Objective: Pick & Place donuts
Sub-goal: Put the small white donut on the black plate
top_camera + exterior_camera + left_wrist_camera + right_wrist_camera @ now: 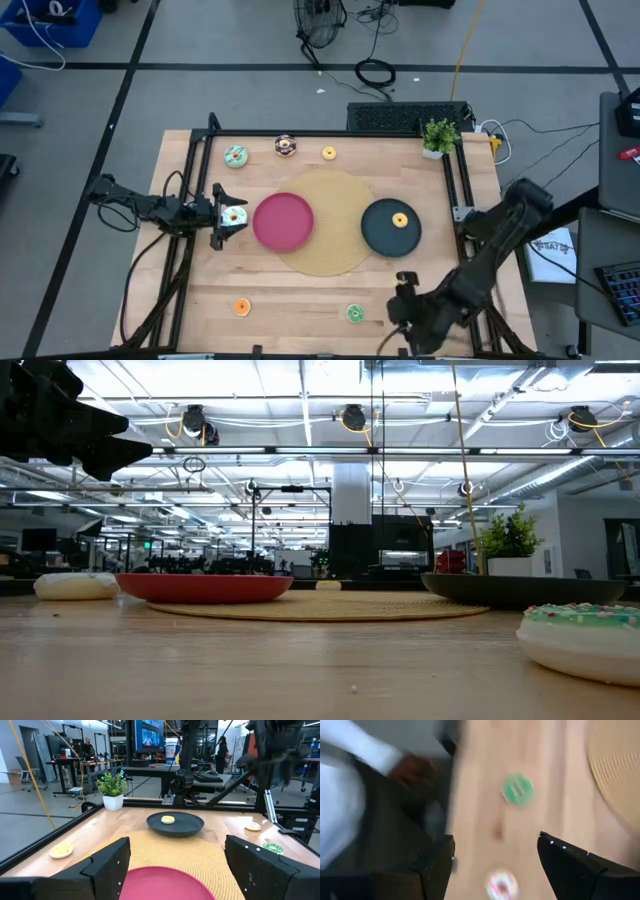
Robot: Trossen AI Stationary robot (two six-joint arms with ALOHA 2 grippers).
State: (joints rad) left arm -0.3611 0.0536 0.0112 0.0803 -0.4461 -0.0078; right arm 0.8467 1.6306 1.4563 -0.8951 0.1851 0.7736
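While the left gripper [232, 217] hovers open-fingered over a teal donut [235, 216] beside the pink plate [283, 221], the right gripper [403, 292] hangs open near the green donut [355, 314]; a yellow donut [400, 220] sits on the black plate [378, 232].

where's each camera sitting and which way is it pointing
High: above, straight down; both arms, left gripper beside pink plate.
Low: table height, facing the room; plates, arm part.
Left wrist: past its fingers toward black plate.
Right wrist: down past its fingers at green donut, which high shares.
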